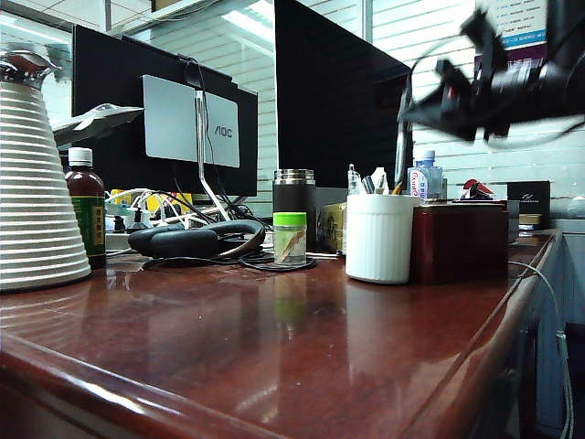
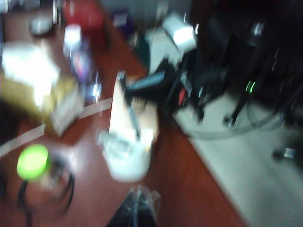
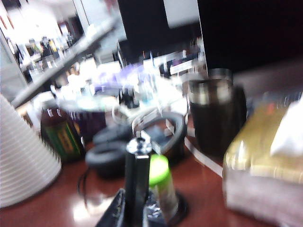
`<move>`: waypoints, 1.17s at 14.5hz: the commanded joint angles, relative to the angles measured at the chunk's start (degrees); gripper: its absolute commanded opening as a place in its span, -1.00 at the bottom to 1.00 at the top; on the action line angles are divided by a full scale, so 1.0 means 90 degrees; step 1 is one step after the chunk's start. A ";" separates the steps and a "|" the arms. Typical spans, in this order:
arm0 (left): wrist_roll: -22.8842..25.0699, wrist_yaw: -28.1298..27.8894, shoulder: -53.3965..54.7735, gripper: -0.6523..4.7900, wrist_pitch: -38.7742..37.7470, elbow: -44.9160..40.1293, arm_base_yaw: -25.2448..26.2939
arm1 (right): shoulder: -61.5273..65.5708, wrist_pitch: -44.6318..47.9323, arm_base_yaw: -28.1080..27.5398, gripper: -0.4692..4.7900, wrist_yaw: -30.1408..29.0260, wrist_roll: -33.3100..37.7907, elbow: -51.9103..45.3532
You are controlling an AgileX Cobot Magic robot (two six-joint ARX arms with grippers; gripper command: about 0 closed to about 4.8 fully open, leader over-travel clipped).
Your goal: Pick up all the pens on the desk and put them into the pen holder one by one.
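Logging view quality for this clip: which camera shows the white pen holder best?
The exterior view: the pen holder stands sharp and upright beside the dark red box. The left wrist view shows it blurred, from above. The right wrist view misses it.

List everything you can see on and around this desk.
desk: one, reddish-brown, glossy
pen holder: one, white, mid-desk
pens: several, count unclear, in the pen holder
red box: one, dark red, right of the pen holder
mug: one, steel and black, behind the jar
jar: one, green lid, left of the pen holder
headphones: one, black, left of the jar
bottle: one, brown, green label, far left
ribbed jug: one, white, left edge
monitors: two, black, at the back
tissue box: one, gold, beside the mug
black pen: one, upright in the right gripper
right gripper: shut, well above the desk
left gripper: shut, high above the pen holder
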 commanded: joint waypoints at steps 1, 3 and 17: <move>0.0187 -0.0027 0.0007 -0.78 -0.0104 -0.0233 0.0007 | 0.0070 -0.0049 0.0153 -0.83 -0.0085 -0.0413 0.0012; 0.0189 -0.0080 0.0007 -0.78 0.0080 -0.0648 0.0005 | 0.0070 -0.0389 0.0267 -0.83 -0.0085 -0.0828 0.0012; -0.0170 -0.1178 -0.1965 -0.78 0.0814 -0.1659 0.0007 | -0.2509 -0.2157 0.0172 -0.83 0.0243 -0.0930 0.0015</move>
